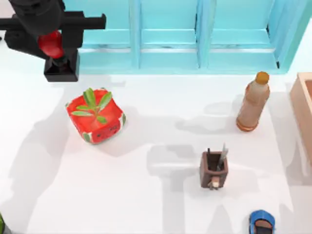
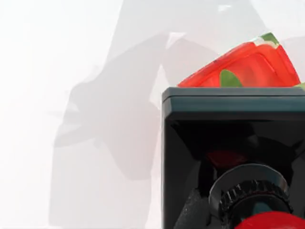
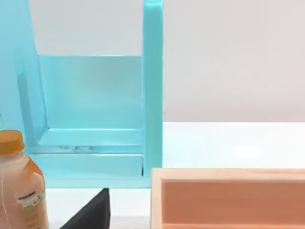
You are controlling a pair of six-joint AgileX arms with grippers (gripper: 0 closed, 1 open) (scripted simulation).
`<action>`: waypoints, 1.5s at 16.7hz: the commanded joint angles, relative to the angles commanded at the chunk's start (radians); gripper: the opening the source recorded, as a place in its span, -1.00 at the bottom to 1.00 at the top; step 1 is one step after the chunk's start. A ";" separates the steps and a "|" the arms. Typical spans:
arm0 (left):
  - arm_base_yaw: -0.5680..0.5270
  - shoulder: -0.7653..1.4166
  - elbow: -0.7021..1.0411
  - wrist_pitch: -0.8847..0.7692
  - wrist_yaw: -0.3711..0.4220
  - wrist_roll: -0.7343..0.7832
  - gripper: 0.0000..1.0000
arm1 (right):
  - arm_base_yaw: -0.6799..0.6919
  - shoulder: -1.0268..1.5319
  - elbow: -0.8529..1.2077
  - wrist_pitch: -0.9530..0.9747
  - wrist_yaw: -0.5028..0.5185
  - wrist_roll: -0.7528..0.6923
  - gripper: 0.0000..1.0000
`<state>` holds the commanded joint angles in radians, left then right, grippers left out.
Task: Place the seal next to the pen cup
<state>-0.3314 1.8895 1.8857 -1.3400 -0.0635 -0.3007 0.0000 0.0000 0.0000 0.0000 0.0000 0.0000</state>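
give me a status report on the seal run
Left tool top-left, shut on the seal, held aloft. Pen cup sits right of centre, far off. Plant pot sits between them. Right arm parked.

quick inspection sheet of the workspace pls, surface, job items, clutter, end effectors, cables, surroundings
surface: white table, arm shadows across it
job's things: seal held in the left end effector, above the table's far left corner; pen cup upright at right of centre, far from the seal
clutter: watermelon plant pot at left; brown bottle and wooden box at right; blue object at near edge
end effectors: left shut on the seal's red knob
cables: nothing seen
surroundings: turquoise shelf along the far side
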 joint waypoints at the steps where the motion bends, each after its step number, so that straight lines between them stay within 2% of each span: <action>1: -0.055 0.015 0.020 0.027 -0.009 -0.059 -1.00 | 0.000 0.000 0.000 0.000 0.000 0.000 1.00; 7: -0.408 0.153 0.007 0.046 0.028 -0.424 -1.00 | 0.000 0.000 0.000 0.000 0.000 0.000 1.00; 10: -0.513 0.187 -0.032 0.010 0.058 -0.516 -1.00 | 0.000 0.000 0.000 0.000 0.000 0.000 1.00; 24: -0.531 0.187 -0.097 0.058 0.065 -0.533 -1.00 | 0.000 0.000 0.000 0.000 0.000 0.000 1.00; 25: -0.531 0.187 -0.097 0.058 0.065 -0.533 -0.85 | 0.000 0.000 0.000 0.000 0.000 0.000 1.00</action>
<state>-0.8619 2.0768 1.7890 -1.2819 0.0017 -0.8341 0.0000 0.0000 0.0000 0.0000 0.0000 0.0000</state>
